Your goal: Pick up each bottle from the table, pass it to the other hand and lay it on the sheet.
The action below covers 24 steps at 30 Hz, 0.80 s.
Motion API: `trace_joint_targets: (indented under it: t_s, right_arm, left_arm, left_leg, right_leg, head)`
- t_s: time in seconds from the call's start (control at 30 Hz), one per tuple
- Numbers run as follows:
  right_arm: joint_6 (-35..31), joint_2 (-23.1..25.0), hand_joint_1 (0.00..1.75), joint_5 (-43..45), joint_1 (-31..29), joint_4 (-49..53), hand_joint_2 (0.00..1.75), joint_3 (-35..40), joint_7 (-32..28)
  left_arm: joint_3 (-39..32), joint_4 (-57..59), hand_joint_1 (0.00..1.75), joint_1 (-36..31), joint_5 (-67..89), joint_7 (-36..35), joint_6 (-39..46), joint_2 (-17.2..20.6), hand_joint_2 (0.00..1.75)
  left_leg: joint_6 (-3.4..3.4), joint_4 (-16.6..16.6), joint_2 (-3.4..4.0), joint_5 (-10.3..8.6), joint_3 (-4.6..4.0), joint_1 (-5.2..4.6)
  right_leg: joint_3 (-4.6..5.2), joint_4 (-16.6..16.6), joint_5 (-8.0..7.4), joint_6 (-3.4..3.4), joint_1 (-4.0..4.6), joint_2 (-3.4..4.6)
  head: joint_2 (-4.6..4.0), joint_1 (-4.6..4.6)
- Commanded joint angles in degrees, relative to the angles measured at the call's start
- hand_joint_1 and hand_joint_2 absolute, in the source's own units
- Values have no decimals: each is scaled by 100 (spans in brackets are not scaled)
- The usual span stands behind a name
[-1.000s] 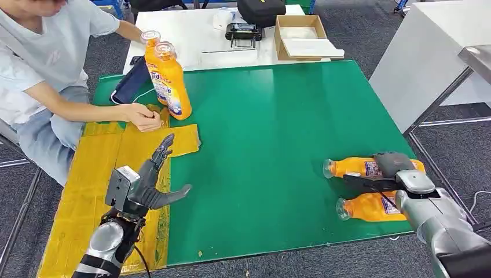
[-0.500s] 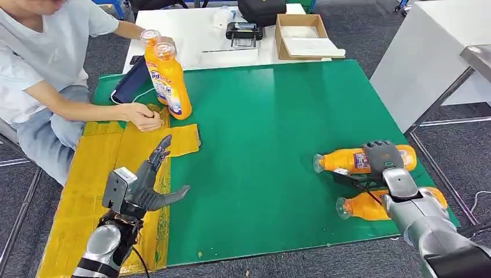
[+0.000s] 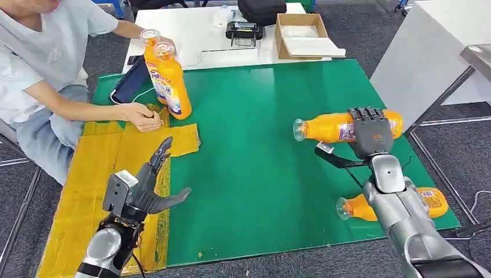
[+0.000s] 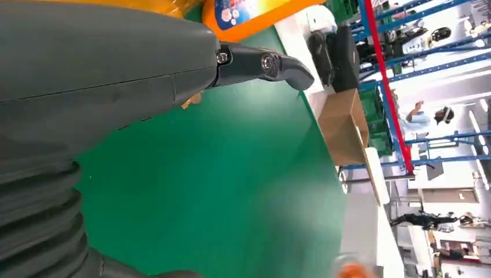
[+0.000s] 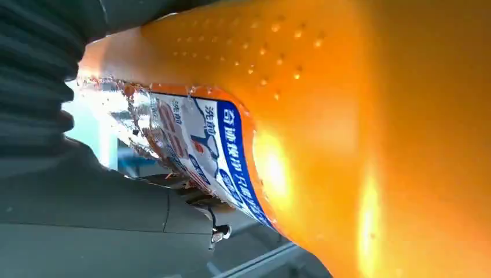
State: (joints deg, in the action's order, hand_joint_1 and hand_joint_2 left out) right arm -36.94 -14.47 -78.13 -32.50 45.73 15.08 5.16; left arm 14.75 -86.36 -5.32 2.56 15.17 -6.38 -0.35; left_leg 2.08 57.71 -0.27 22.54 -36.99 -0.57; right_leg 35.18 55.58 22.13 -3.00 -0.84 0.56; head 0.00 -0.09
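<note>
Your right hand (image 3: 371, 132) has its fingers (image 3: 363, 115) wrapped over the body of an orange bottle (image 3: 330, 127), which it holds on its side above the green counter (image 3: 260, 145), cap end pointing toward your left hand. In the right wrist view the bottle's orange wall (image 5: 359, 127) and its blue-edged label sit pressed against the palm. A second orange bottle (image 3: 356, 208) lies on the counter below those fingers, partly hidden by your right forearm, cap end also toward the left.

Your left hand (image 3: 147, 185) holds nothing: its fingers (image 3: 162, 149) are spread apart, the thumb sticking out toward the green, and it hovers over the edge where the yellow sheet (image 3: 92, 185) meets the counter. The left wrist view shows one dark fingertip (image 4: 284, 63) stretched out over the green surface.

Beyond your left fingers, two more orange bottles (image 3: 173, 84) stand upright, close together, at the far end of the sheet (a person's hand is on the rear one). That person sits beside the counter, and their other hand (image 3: 142, 117) rests on the sheet just past your left fingertips. A dark blue pouch (image 3: 130, 81) lies near the standing bottles.
</note>
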Motion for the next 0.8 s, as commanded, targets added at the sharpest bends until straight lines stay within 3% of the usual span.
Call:
trace_joint_targets:
  t_s: [0.03, 0.07, 0.13, 0.2, 0.27, 0.7, 0.8]
  right_arm:
    - [730, 967, 175, 2818, 1020, 2709, 175, -973, -1286]
    - [730, 975, 175, 2822, 1064, 2728, 175, -970, -1290]
    - [1106, 1091, 175, 3645, 1233, 2993, 175, -997, -1599]
    - [1910, 1255, 175, 4980, 1464, 3313, 175, -1063, -2049]
    - [2351, 1390, 175, 5587, 1621, 3452, 175, -1014, -2201]
    - [2352, 1379, 175, 5600, 1616, 3440, 175, -983, -2204]
    - [2815, 1517, 175, 6136, 1726, 3470, 175, -905, -2330]
  left_arm:
    - [246, 58, 0, -33, 73, -29, 63, 1, 175]
    - [255, 60, 0, -32, 74, -28, 64, -3, 175]
    - [304, 73, 0, -34, 79, -20, 69, 7, 175]
    - [407, 106, 0, -49, 55, 12, 72, 35, 175]
    - [459, 119, 0, -58, 41, 50, 63, 21, 175]
    - [484, 105, 0, -62, 37, 58, 64, 37, 175]
    - [522, 101, 0, -79, 12, 86, 59, 18, 175]
  left_leg:
    - [-20, 5, 3, 15, 17, 7]
    - [-15, 0, -4, 9, 12, 8]
    - [-31, 9, -1, 32, 44, 12]
    - [-17, 2, -2, 14, 18, 8]
    - [-15, -2, -4, 10, 13, 8]
    - [-15, 0, -3, 9, 13, 7]
    - [-14, -2, -3, 8, 11, 6]
  right_leg:
    - [-14, 6, 14, 18, 8, -2]
    - [-11, 1, 11, 14, 8, -4]
    - [-41, 11, 32, 27, 13, -7]
    - [-16, 3, 14, 15, 7, -4]
    - [-12, 0, 12, 14, 7, -6]
    - [-9, 0, 12, 13, 5, -6]
    - [-8, -1, 11, 13, 5, -6]
  head:
    - [0, 7]
    - [0, 2]
    - [0, 4]
    - [0, 4]
    - [0, 2]
    - [0, 4]
    - [0, 4]
